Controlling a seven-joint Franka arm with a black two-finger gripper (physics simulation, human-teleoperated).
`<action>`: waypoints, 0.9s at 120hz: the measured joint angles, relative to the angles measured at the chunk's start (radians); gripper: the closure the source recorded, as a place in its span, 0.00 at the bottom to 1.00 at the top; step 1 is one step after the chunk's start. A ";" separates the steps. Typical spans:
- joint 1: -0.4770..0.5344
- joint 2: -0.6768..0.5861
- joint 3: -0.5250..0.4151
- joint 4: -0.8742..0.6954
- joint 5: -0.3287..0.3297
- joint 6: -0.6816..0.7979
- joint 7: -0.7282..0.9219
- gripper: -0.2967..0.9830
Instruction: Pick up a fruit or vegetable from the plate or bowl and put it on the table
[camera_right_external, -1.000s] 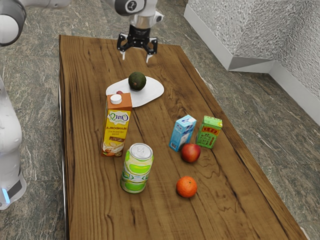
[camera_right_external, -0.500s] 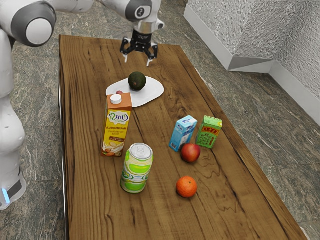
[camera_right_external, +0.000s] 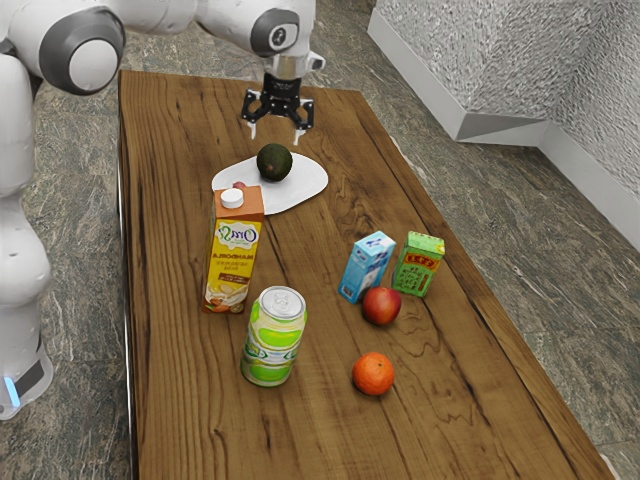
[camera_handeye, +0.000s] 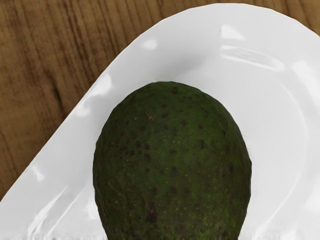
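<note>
One dark green avocado (camera_right_external: 274, 162) sits on the white plate (camera_right_external: 305, 180), toward the worktop's (camera_right_external: 180, 400) far short edge as the exterior view shows it, between the two long edges. Above it hangs the pincer (camera_right_external: 276, 136), fingers spread well apart and nothing between them. Behind the tall carton's (camera_right_external: 235, 250) cap a small reddish thing (camera_right_external: 239, 185) peeps out on the plate, perhaps another fruit, though too much of it is hidden to say. The avocado seems the one to take. I judge it moderately heavy for its bulk, with a firm, pebbled skin that should give decent grip, and flesh that may bruise if squeezed hard. Its rounded shoulders are the likely trouble: pinched too high, it could squirt down and roll across the smooth plate. Best to straddle it centrally, lower until the pads reach its widest girth, just short of the china, then close evenly with modest force. After a straight lift, bare wood between the plate and the long edge at the exterior view's right would suit a gentle setting down, released only once it rests without rolling.
</note>
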 joint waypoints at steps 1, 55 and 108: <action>-0.003 0.000 0.000 0.000 0.000 0.002 0.001 0.23; -0.023 -0.007 0.013 -0.055 -0.017 0.069 0.040 0.23; -0.022 0.009 0.013 -0.070 -0.021 0.106 0.057 0.23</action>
